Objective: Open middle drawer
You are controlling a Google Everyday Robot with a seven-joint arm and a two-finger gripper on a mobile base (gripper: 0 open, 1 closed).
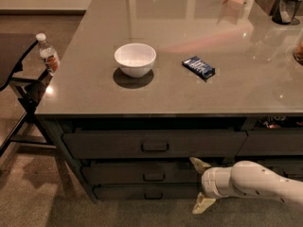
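The middle drawer (118,173) is a dark grey-brown front of medium height under the counter, shut, with a small black loop handle (154,177) at its centre. A taller drawer front (104,144) sits above it and a thinner one (123,193) below it, both shut. My gripper (200,184) is open, with one cream fingertip (199,163) up and the other low. It hangs in front of the drawer fronts, to the right of the middle drawer's handle, and holds nothing. My white arm (255,181) comes in from the lower right.
On the grey counter (189,89) stand a white bowl (135,59) and a dark blue packet (198,67). A water bottle (48,56) stands on a dark chair (14,79) at the left. More items sit at the counter's far right.
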